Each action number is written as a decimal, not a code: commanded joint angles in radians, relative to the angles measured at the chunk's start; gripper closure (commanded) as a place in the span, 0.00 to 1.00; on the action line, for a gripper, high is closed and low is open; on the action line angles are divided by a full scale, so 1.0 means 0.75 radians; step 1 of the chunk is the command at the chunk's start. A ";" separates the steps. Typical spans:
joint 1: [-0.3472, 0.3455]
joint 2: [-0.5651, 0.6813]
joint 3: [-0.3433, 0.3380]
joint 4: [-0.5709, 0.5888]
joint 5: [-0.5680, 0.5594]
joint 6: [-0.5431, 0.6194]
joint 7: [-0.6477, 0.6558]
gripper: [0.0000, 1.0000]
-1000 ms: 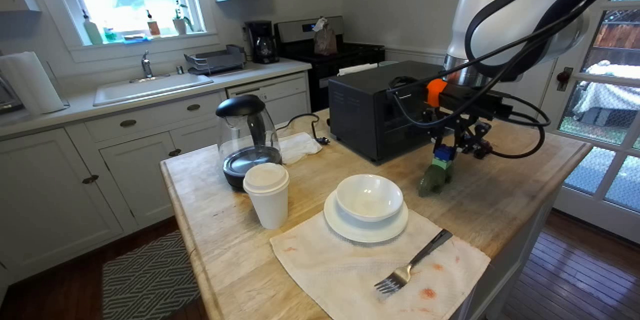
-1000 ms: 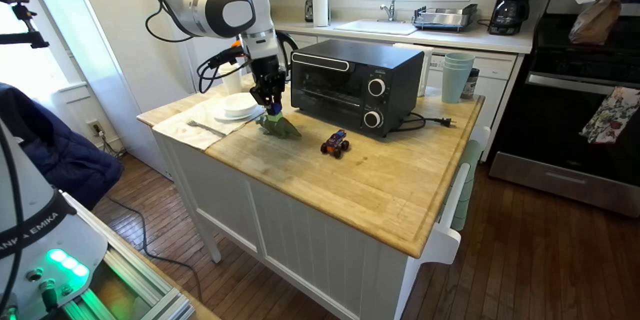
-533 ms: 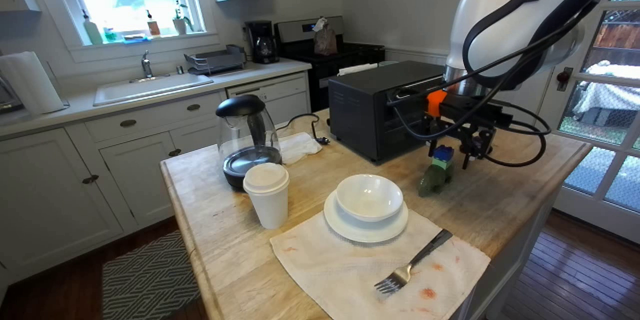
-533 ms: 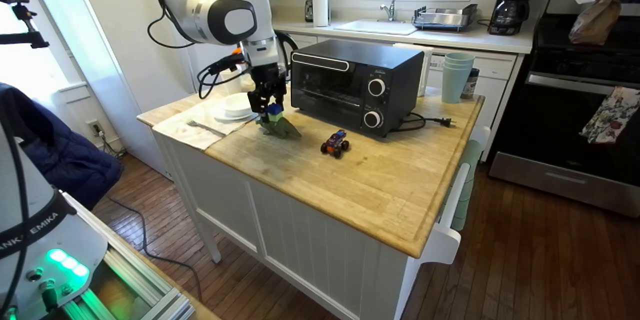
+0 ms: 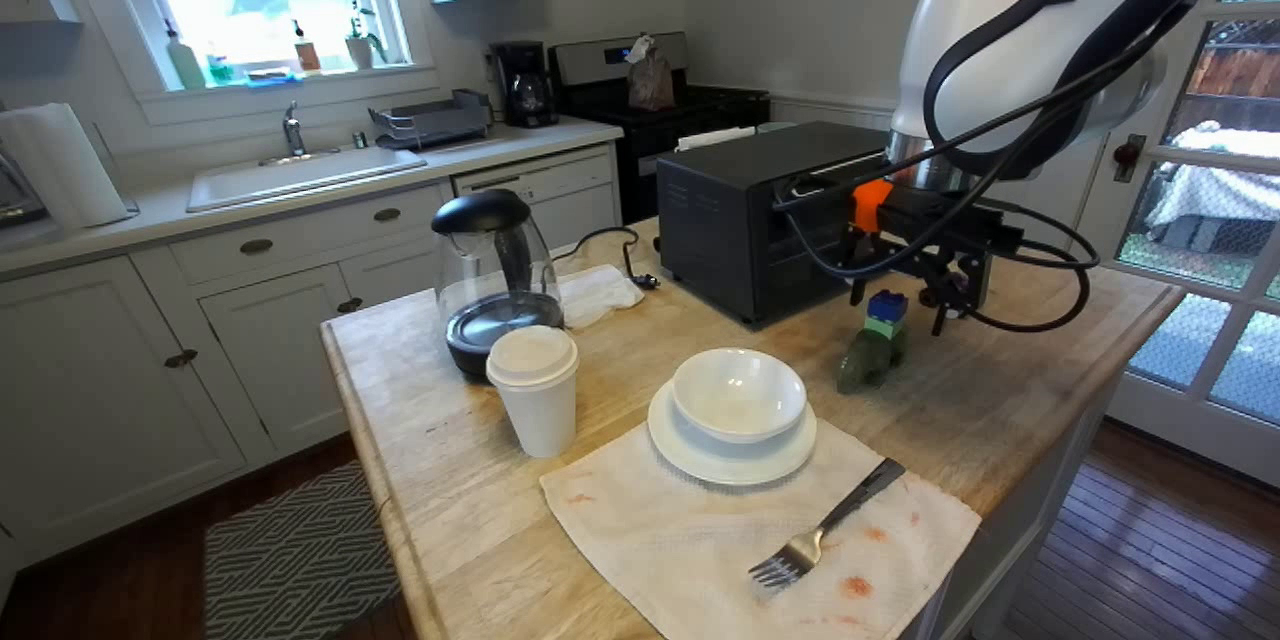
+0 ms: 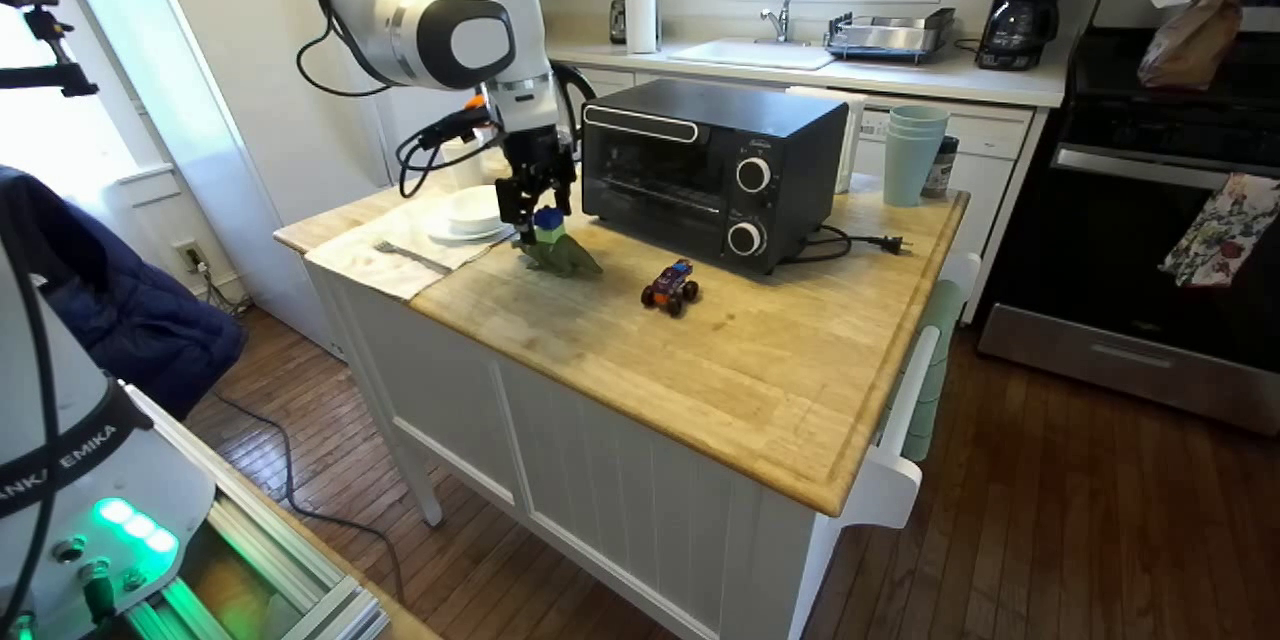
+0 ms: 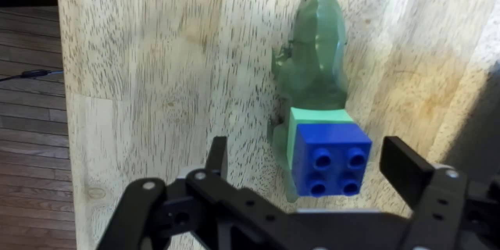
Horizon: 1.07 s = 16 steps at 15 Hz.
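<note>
Sitting on a mint-green block (image 7: 320,115) atop a green toy dinosaur (image 7: 318,54), the blue four-studded plastic brick (image 7: 332,160) has your black gripper (image 7: 308,160) spread around it, not touching; the wooden tabletop (image 7: 168,58) beneath also bears a black toaster oven (image 6: 700,165).

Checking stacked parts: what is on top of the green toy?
On the green toy sits a light-green piece, topped by a blue block with nothing on it. How the two join is covered by the blue block and cannot be seen.
</note>
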<state>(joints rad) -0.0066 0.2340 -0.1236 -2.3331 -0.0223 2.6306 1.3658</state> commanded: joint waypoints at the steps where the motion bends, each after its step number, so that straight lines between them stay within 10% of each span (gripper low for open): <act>1: 0.017 -0.033 -0.021 0.015 -0.017 -0.006 -0.003 0.00; 16: 0.011 -0.037 -0.015 0.037 -0.010 -0.004 -0.026 0.21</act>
<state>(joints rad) -0.0066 0.2124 -0.1281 -2.3109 -0.0228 2.6308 1.3560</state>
